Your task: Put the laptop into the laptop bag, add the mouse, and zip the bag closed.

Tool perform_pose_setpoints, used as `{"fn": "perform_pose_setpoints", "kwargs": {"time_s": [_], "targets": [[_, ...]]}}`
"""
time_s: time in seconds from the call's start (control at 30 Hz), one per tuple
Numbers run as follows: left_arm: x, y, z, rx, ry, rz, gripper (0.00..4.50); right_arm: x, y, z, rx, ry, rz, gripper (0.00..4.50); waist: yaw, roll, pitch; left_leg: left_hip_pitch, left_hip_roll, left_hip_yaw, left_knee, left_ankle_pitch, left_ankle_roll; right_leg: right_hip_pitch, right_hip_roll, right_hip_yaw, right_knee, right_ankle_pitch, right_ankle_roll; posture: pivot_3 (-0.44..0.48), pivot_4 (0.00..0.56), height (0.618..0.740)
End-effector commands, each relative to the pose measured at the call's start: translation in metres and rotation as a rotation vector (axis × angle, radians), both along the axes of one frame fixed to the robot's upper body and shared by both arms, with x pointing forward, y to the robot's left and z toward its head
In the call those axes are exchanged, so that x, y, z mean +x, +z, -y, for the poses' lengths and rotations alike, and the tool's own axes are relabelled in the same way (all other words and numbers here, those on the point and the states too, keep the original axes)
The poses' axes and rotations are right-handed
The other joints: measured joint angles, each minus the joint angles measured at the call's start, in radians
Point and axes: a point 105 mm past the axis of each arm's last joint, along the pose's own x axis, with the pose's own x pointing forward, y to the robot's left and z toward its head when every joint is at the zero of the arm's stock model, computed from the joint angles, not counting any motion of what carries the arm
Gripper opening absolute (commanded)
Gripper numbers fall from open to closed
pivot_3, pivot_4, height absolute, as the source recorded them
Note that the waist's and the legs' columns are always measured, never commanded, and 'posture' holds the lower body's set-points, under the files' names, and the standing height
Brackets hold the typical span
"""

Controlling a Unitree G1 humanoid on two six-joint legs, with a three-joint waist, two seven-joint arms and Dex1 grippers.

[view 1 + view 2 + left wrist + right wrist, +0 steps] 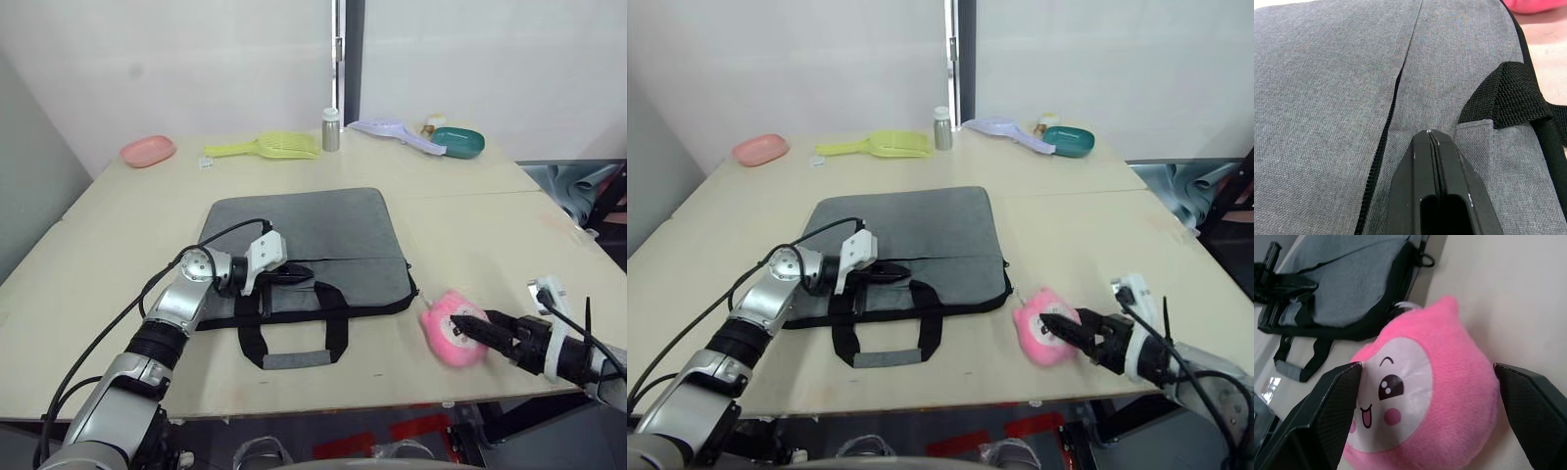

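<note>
Clutter lines the table's [88,294] far edge: pink dish [148,151], yellow scoop [266,147], bottle [331,129], teal bowl [458,142]. Laptop bag [294,235] lies mid-table, left gripper [297,275] pressed together on its near part beside the zipper [1382,147]. Right gripper [1430,396] spreads around the pink toy [1422,396] near the front edge.

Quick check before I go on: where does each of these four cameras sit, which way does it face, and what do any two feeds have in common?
Left eye: on the head, facing forward and down at the table; both arms show.
Right eye: same head, same scene.
Left wrist: on the left arm, along the shut left claw onto the laptop bag.
Right wrist: on the right arm, through the open right claw at the pink toy.
Shared: the right wrist and eye views all show bag, toy and left claw.
</note>
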Motion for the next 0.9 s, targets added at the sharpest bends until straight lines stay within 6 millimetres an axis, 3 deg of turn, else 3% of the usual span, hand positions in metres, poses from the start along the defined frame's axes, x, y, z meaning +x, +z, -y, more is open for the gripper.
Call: {"fn": "perform_pose_setpoints", "kwargs": {"time_s": [0.03, 0.17, 0.4, 0.53, 0.9], "targets": [[-0.025, -0.071, -0.024, 0.199, 0.051, -0.248, 0.00, -0.004, 0.006, -0.013, -0.003, 0.071, 0.039, 3.66, 0.000, 0.000, 0.000, 0.000, 0.000, 0.000, 0.000, 0.000, 0.000, 0.000, 0.000, 0.000, 0.000, 0.000, 0.000, 0.000, 0.150, 0.740], [-0.025, -0.071, -0.025, 0.200, 0.056, -0.245, 0.00, -0.002, 0.011, -0.014, 0.017, 0.068, 0.059, 2.28, -0.001, -0.001, -0.001, 0.000, 0.000, 0.000, 0.000, 0.000, 0.000, 0.000, 0.000, 0.000, 0.000, 0.000, 0.000, 0.000, 0.150, 0.740], [-0.032, -0.084, -0.034, 0.258, 0.039, -0.252, 0.00, 0.027, 0.032, 0.009, 0.003, -0.016, 0.147, 0.07, -0.003, -0.001, -0.003, 0.001, 0.000, 0.000, 0.000, 0.000, 0.000, 0.001, 0.000, 0.000, 0.000, 0.000, 0.000, 0.000, 0.150, 0.740], [-0.036, -0.090, -0.040, 0.287, 0.026, -0.257, 0.00, 0.040, 0.040, 0.014, 0.005, -0.029, 0.173, 0.07, -0.004, 0.002, -0.007, 0.002, -0.001, 0.000, 0.000, 0.000, 0.000, 0.002, 0.000, 0.000, 0.000, 0.008, -0.013, 0.000, 0.150, 0.740], [-0.037, -0.089, -0.040, 0.270, 0.026, -0.281, 0.00, 0.092, 0.050, -0.001, 0.015, -0.107, 0.235, 0.07, -0.017, 0.003, -0.009, 0.012, -0.001, 0.003, 0.000, 0.000, 0.000, 0.009, -0.001, 0.002, 0.002, 0.005, -0.008, 0.000, 0.150, 0.740]]}}
